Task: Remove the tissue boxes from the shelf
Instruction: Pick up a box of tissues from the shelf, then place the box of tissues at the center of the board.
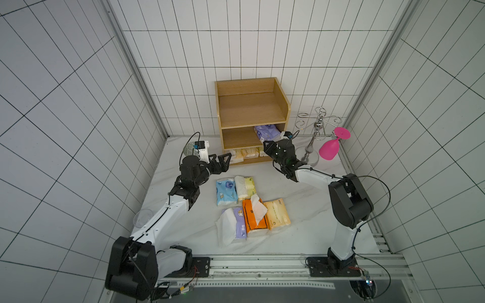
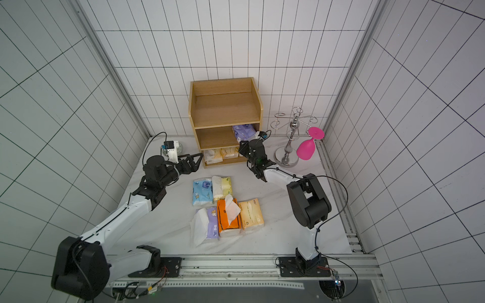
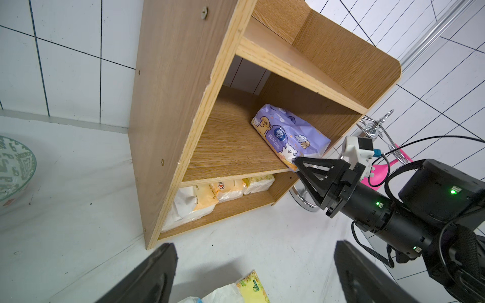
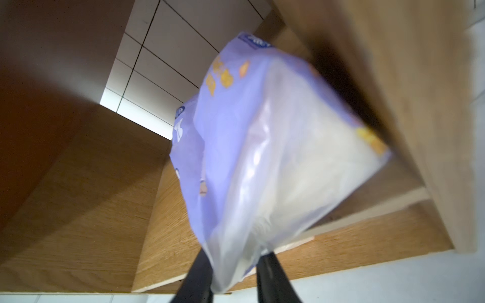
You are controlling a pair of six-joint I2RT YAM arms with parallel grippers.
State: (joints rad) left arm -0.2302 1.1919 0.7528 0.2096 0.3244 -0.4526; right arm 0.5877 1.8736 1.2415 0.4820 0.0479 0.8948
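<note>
On the white desk point(image 1: 301, 223), in both top views, five soft plastic-wrapped tissue packs point(image 1: 249, 220) already lie out, so over half the job looks done; four remain. Behind them, the light-brown wooden three-tier shelf point(image 1: 249, 110) has a bare top tier, and a purple cartoon-printed tissue pack point(image 1: 266, 132) sits at the right of its middle tier. From the left wrist, three pale yellow and peach packs point(image 3: 228, 190) fill the bottom tier, while the left fingers point(image 3: 157, 275) stand wide, holding nothing. From the right wrist, the right fingers point(image 4: 196, 275) pinch narrowly on the purple pack's near end, which sticks out past the shelf's front edge.
</note>
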